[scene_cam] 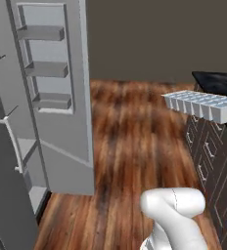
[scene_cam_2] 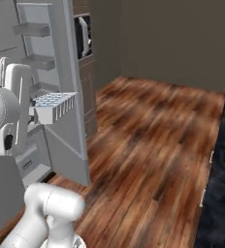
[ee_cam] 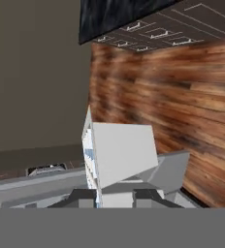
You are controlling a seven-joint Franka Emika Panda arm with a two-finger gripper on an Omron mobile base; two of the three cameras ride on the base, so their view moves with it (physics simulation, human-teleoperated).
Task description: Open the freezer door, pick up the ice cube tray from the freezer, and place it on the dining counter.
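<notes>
You're carrying the ice cube tray (scene_cam: pixel 199 105), gripper (ee_cam: pixel 115 194) clamped on it, freezer door (scene_cam: pixel 61 97) open; next, bring it over the table (scene_cam: pixel 218 80).

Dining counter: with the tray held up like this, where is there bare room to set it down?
The dining counter shows bare black marble along the right edge of the right base view, bordered by the wood floor; only that strip is visible. The tool is shut on the ice cube tray. Crowded side: the open freezer door with its bins.
</notes>
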